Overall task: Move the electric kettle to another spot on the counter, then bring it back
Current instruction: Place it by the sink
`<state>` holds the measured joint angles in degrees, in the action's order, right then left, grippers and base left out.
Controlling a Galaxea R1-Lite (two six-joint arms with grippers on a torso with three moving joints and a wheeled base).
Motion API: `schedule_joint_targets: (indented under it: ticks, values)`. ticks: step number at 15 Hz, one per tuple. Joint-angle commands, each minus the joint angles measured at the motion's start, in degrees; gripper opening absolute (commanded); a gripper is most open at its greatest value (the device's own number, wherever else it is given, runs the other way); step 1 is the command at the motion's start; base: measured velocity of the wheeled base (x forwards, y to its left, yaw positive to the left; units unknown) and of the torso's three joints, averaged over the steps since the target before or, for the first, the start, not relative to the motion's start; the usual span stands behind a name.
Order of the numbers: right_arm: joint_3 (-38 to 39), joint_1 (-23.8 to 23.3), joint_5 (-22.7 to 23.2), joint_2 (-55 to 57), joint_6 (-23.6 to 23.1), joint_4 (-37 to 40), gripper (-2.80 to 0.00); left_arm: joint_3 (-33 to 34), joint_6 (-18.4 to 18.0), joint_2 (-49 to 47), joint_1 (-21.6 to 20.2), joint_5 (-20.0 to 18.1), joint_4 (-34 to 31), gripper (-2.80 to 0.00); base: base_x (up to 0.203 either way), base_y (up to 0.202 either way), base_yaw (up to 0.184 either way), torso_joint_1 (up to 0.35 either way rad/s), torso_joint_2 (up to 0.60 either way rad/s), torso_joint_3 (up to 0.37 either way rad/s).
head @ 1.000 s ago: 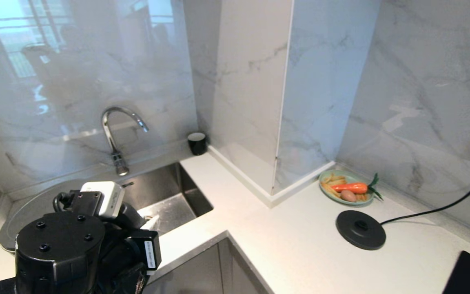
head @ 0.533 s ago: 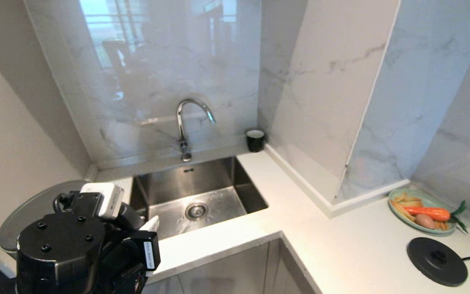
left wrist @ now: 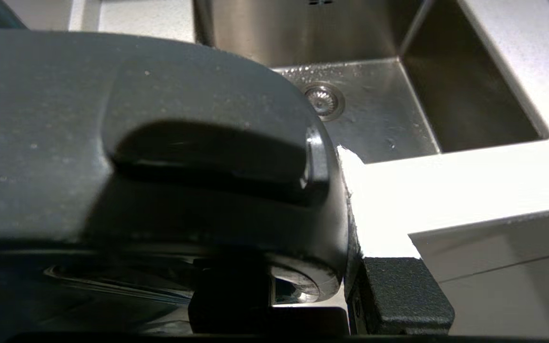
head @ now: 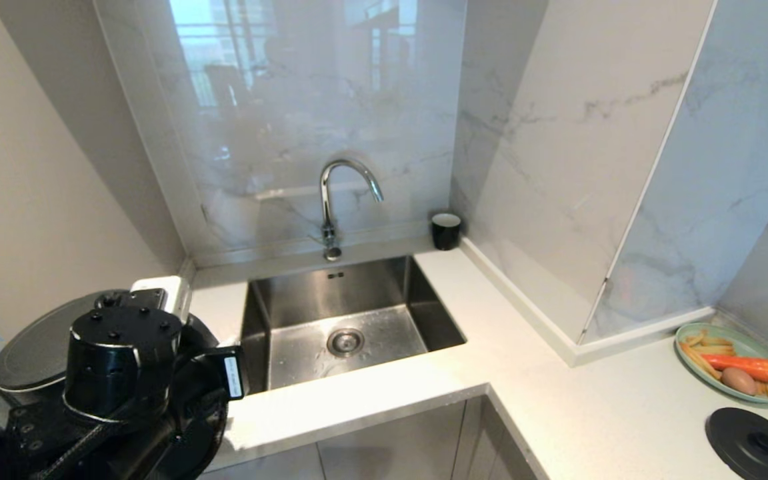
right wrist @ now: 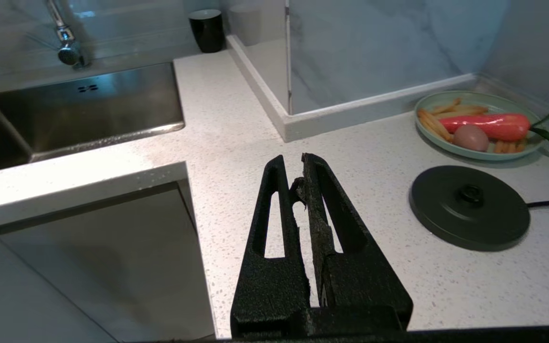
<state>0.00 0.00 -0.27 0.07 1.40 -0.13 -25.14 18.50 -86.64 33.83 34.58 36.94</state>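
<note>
The electric kettle (head: pixel 34 350) hangs at the lower left of the head view, to the left of the sink. Only its flat grey round lid shows there; my left arm hides the body. In the left wrist view its thick black loop handle (left wrist: pixel 160 157) fills most of the picture. My left gripper (left wrist: pixel 312 290) is shut on that handle, one finger (left wrist: pixel 398 295) pressed against its side. Whether the kettle touches the counter (head: pixel 524 373) I cannot tell. My right gripper (right wrist: pixel 294 166) is shut and empty, parked above the counter (right wrist: pixel 227 119).
A steel sink (head: pixel 437 327) with a curved tap (head: pixel 337 200) sits in the middle. A small black cup (head: pixel 446 231) stands in the corner behind it. At the far right lie a round black base disc (head: pixel 754 443) and a green plate (head: pixel 691 357) of food.
The camera has swung left: the sink shifted from the left to the middle and the base disc to the right edge. My left arm kept its hold and carried the kettle leftward.
</note>
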Motion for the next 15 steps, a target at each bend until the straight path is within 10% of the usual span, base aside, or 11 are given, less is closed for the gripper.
schedule_joint_targets:
  ticks: [1, 15]
  values:
    - [0.0, 0.0, 0.0, 0.0, 0.0, 0.0, -2.8, -1.5, -0.7, -5.2, -4.0, -1.2, 1.8, -2.8, 0.0, 0.0, 0.0, 0.0, 0.0, 0.0]
    - [0.0, 0.0, 0.1, 0.0, 0.0, 0.0, -2.8, -10.1, -12.1, -31.2, -20.3, -9.0, 26.5, -2.8, 0.0, 0.0, 0.0, 0.0, 0.0, 0.0]
